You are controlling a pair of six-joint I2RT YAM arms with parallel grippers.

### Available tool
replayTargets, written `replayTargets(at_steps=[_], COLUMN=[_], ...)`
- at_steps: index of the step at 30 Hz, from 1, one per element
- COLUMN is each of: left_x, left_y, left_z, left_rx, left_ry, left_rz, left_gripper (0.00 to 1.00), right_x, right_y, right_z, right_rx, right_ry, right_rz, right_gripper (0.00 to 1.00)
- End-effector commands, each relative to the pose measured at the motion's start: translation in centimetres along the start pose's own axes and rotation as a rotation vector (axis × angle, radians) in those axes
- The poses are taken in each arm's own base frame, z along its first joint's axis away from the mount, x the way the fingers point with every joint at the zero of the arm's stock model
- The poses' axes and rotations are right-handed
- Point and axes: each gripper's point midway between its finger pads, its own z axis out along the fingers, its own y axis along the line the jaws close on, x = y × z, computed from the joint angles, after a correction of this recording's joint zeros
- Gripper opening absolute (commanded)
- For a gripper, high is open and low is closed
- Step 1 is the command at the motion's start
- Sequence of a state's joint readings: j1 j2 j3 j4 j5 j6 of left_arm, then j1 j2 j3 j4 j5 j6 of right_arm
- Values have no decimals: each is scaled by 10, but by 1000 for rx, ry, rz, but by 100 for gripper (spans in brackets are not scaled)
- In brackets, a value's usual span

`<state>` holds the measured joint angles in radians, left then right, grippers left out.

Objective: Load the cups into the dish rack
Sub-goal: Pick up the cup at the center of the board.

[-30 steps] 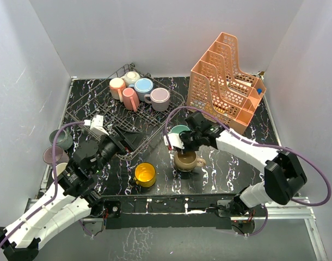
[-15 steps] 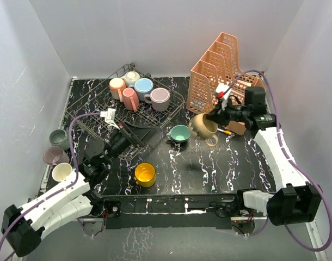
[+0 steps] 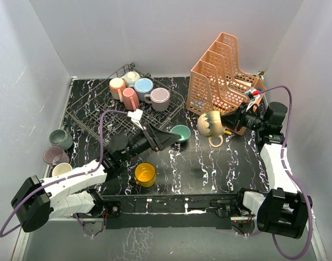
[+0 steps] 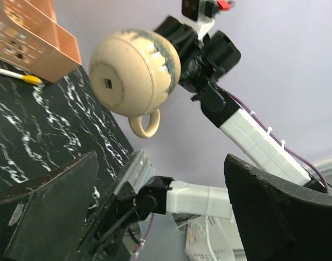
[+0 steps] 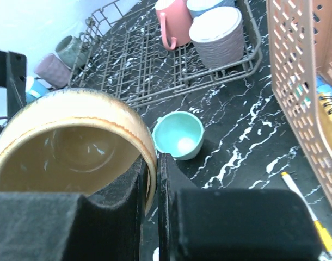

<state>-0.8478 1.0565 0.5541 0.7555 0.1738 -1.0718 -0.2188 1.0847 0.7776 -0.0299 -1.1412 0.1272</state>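
Note:
My right gripper (image 3: 227, 120) is shut on the rim of a tan cup (image 3: 211, 124), held in the air on its side near the orange organizer; the right wrist view shows its wall (image 5: 134, 128) pinched between the jaws, and the left wrist view shows its base (image 4: 134, 72). My left gripper (image 3: 174, 138) is open and empty, high over the table beside a teal cup (image 3: 182, 131). The dish rack (image 3: 103, 117) holds pink, cream, blue and lilac cups (image 3: 130, 98) at its far end. A yellow cup (image 3: 145, 174) stands in front. Grey-green, lilac and cream cups (image 3: 61, 139) sit at the left edge.
The orange tiered organizer (image 3: 223, 81) stands at the back right, close behind the held cup. A pen (image 5: 307, 217) lies on the table by its base. The enclosure walls ring the black marbled table (image 3: 209, 168).
My right arm lifted the tan cup off the table and swung it right and up to the organizer. My left arm reached right across the rack's front corner to the teal cup.

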Motion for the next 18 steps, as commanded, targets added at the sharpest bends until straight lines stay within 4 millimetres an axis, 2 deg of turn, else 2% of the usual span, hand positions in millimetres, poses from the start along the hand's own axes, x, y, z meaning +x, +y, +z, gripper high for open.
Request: replayTargets(at_steps=[1,7,18], left_x=[9,34,45], left_y=[-30,-32,-42], left_z=[14,29,46], left_rx=[97,138,147], left_ry=[-38,-58,-105], left_rz=[14,-3,-14], left_gripper=[97,95,94], right_x=[-42,-43,-32], right_y=[32,30,22], right_z=[-7,-6,-2], right_rx=[-77,-56,-40], right_ry=[-132,-179,-211], right_rz=[-11,165,496], right_gripper=[8,8,8])
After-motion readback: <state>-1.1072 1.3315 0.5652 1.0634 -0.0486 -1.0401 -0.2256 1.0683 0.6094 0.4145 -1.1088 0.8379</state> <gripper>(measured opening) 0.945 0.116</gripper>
